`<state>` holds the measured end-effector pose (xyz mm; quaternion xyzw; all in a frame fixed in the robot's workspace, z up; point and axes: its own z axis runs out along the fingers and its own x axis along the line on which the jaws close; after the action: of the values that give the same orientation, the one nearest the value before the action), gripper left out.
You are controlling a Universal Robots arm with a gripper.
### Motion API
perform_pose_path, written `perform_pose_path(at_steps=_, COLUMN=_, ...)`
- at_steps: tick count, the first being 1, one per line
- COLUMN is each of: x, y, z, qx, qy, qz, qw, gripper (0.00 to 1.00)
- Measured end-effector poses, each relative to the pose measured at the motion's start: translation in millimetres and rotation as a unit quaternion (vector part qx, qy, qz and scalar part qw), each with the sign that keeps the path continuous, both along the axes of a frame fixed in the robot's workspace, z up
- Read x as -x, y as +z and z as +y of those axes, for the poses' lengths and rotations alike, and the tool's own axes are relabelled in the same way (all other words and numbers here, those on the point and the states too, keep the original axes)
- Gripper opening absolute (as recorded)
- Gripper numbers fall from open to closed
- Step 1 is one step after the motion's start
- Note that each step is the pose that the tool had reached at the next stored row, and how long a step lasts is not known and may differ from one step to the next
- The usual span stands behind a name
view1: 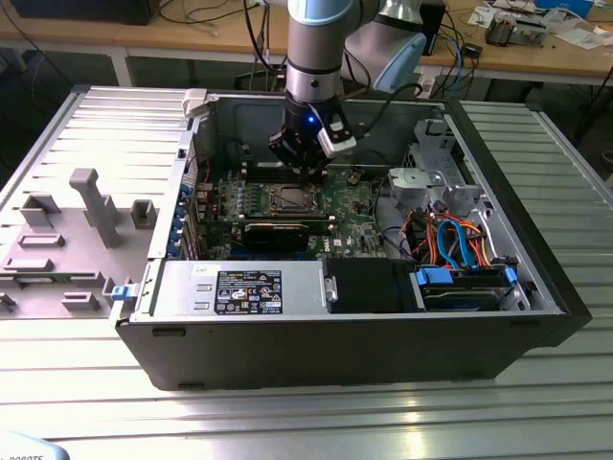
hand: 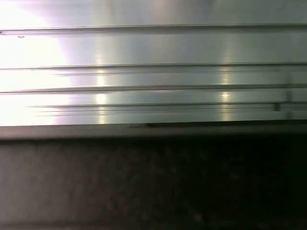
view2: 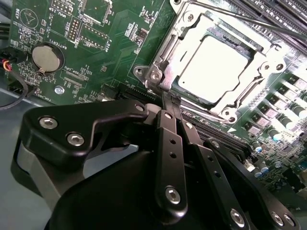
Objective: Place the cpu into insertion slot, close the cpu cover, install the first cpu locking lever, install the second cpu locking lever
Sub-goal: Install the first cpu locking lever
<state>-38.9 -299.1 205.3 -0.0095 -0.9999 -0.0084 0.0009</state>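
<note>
Inside the open computer case, the cpu sits under the closed cpu cover; the gripper, fingers pressed together, touches the socket's corner, levers apparently unfinished.

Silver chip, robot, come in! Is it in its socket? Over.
Gripper shut, tips at the corner of the cpu cover. Cpu seated in the insertion slot, cover down around it. Thin lever rod beyond the cover.

An open computer case lies on a ribbed metal table. Orange and blue cables bundle at the exterior view's right, and a coin cell battery sits on the green motherboard.
</note>
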Motion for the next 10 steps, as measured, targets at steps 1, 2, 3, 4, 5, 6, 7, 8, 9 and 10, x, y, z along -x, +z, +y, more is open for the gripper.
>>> perform_pose_path(at_steps=1, x=0.0, y=0.0, z=-0.3, qx=0.0, qy=0.0, qz=0.0, qw=1.0, gripper=0.11)
perform_pose_path(at_steps=2, x=0.0, y=0.0, z=-0.5, qx=0.0002, qy=0.0, qz=0.0, qw=1.0, gripper=0.11)
perform_pose_path(at_steps=3, x=-0.1, y=-0.1, z=-0.6, qx=0.0017, qy=0.0, qz=0.0001, qw=1.0, gripper=0.11)
perform_pose_path(at_steps=4, x=-0.2, y=-0.7, z=-0.7, qx=0.0031, qy=0.0, qz=0.0001, qw=1.0, gripper=0.11)
perform_pose_path(at_steps=5, x=-0.2, y=-1.3, z=-0.6, qx=0.004, qy=0.0, qz=0.0001, qw=0.99999, gripper=0.11)
perform_pose_path(at_steps=6, x=-0.3, y=-1.7, z=-0.6, qx=0.0045, qy=0.0, qz=0.0001, qw=0.99999, gripper=0.11)
perform_pose_path(at_steps=7, x=-0.3, y=-2.3, z=-0.6, qx=0.0047, qy=0.0, qz=0.0001, qw=0.99999, gripper=0.11)
perform_pose_path(at_steps=8, x=-0.4, y=-3.1, z=-0.6, qx=0.0049, qy=0.0, qz=0.0002, qw=0.99999, gripper=0.11)
perform_pose_path(at_steps=9, x=-0.4, y=-3.8, z=-0.6, qx=0.005, qy=0.0, qz=0.0002, qw=0.99999, gripper=0.11)
perform_pose_path(at_steps=10, x=-0.5, y=-4.2, z=-0.6, qx=0.005, qy=0.0, qz=0.0001, qw=0.99999, gripper=0.11)
